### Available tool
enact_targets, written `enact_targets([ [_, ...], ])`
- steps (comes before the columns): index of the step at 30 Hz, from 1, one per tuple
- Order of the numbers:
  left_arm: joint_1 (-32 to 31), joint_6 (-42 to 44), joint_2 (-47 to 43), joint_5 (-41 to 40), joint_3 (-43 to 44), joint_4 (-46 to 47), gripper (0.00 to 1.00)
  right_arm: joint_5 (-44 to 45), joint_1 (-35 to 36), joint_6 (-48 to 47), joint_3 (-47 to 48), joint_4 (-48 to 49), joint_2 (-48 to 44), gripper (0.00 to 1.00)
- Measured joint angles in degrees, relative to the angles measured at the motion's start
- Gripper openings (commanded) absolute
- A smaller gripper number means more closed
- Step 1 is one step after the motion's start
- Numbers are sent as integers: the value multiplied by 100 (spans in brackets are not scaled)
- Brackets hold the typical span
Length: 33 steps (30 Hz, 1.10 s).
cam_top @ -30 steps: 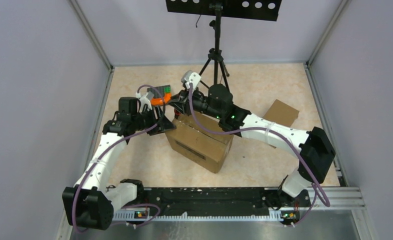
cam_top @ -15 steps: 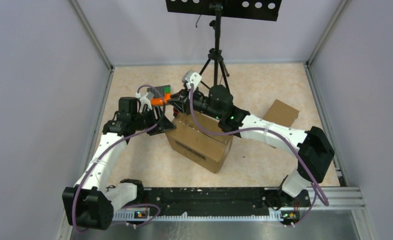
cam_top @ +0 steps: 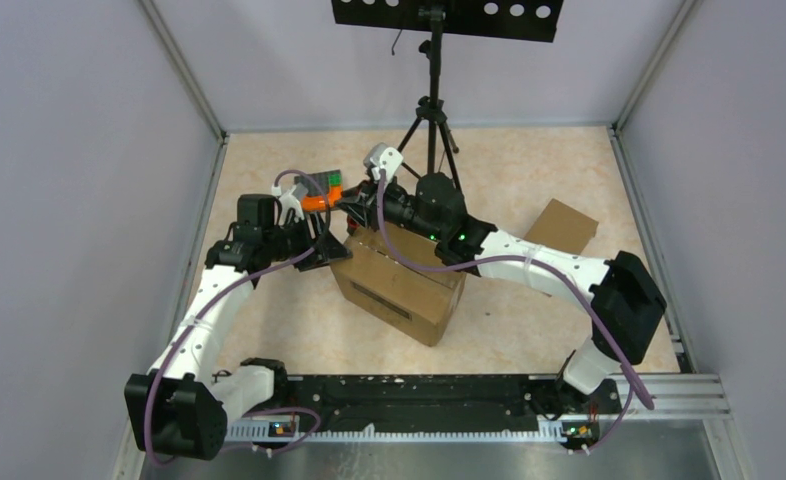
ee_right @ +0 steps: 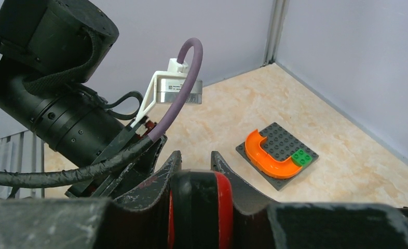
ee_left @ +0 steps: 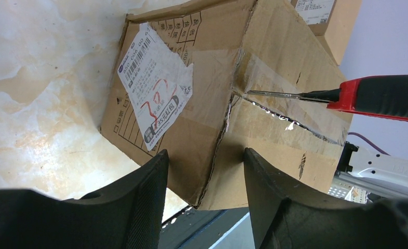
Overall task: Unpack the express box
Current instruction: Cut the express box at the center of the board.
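The express box [cam_top: 399, 285], brown cardboard with a white shipping label [ee_left: 155, 96] and clear tape [ee_left: 274, 83] over its seam, stands mid-table. My left gripper [cam_top: 331, 248] straddles the box's near-left corner; in the left wrist view its fingers [ee_left: 204, 153] sit part open either side of that edge. My right gripper [ee_right: 194, 155] is shut on the black-and-red handle of a screwdriver [ee_right: 202, 207]. The screwdriver's metal blade [ee_left: 290, 95] lies across the top with its tip at the end of the taped seam, where the tape shows a ragged slit.
A grey stud plate with an orange curved piece and a green brick [cam_top: 319, 190] lies just behind the grippers. A tripod [cam_top: 431, 120] stands at the back. A smaller cardboard box [cam_top: 561, 228] sits to the right. Enclosure walls ring the table.
The right arm's elbow has edged slightly left; both grippers and the box stay where they were.
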Motion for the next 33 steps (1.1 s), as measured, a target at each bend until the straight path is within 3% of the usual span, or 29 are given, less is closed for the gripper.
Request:
enact_targets([
  [20, 0, -492, -70, -35, -118, 90, 57, 225, 0, 317, 0, -142, 0, 0],
  [33, 0, -1222, -496, -479, -372, 114, 56, 426, 42, 258, -190, -81, -103, 0],
])
